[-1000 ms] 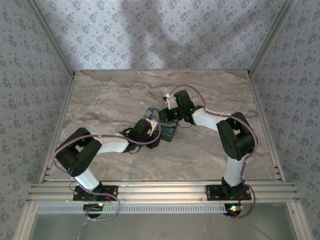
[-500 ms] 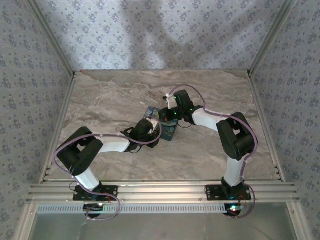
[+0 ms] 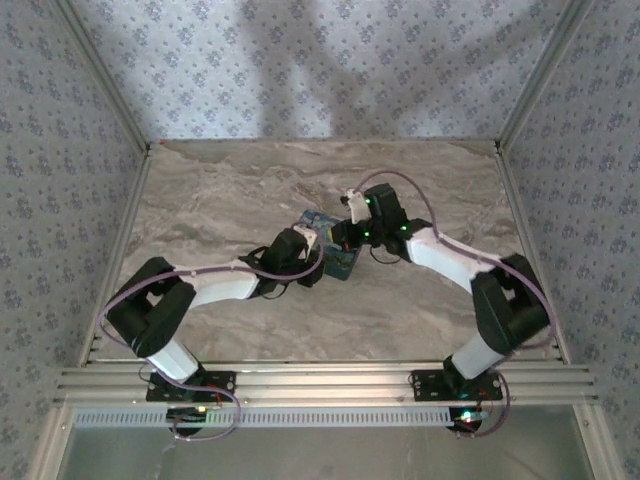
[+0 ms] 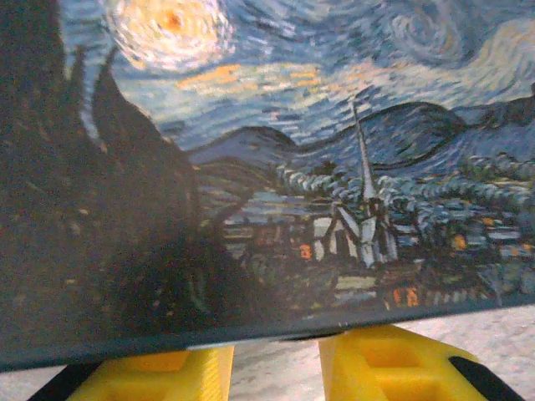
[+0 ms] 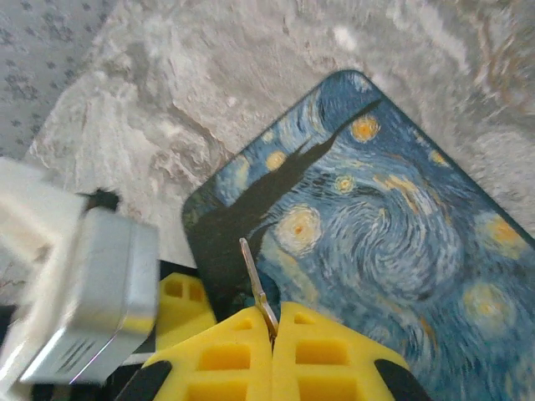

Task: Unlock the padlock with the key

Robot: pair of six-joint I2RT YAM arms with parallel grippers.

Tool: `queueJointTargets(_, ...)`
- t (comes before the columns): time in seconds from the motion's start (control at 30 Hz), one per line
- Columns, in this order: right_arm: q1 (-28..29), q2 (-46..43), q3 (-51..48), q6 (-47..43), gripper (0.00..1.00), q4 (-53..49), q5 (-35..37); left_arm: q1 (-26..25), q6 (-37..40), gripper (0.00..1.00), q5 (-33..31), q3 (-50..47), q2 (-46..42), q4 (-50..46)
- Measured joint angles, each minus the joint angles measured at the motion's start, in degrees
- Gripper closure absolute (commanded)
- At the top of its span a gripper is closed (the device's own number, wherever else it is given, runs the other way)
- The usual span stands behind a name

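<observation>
The painted starry-night box lies mid-table, and its lid is right in front of my left wrist camera. My left gripper sits low at the box's bottom edge. Its yellow fingers stand apart with bare table between them. One left finger also shows beside the box's dark corner. My right gripper is shut on the key, a thin metal blade that sticks out over the lid. From above, the right gripper hovers over the box, facing the left gripper. The padlock is hidden.
The marble tabletop is ringed by patterned walls and aluminium posts. The left wrist's grey housing crowds the box's corner. Open table lies behind and to both sides of the box.
The right arm has swung its elbow out to the right, and its gripper has shifted slightly right over the box. The left gripper has pushed closer to the box, and its jaws have narrowed.
</observation>
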Motion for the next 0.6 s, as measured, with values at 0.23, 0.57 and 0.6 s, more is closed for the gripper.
queueJointTargets(0.23,-0.3,-9.1,-8.9,-0.5,1.0,-0.4,1.8,0.0,-1.4,0.66,0.6,1.3,-0.5,-2.9)
queueJointTargets(0.57,-3.6,-0.3,-5.7,-0.3,1.0,-0.5,-2.4,0.6,-0.7,0.65,-2.7,1.3,0.3,-3.5)
queueJointTargets(0.6,-3.8,0.4,-5.2,-0.3,1.0,-0.5,-2.6,0.9,-0.4,0.65,-2.6,1.3,0.4,-3.5)
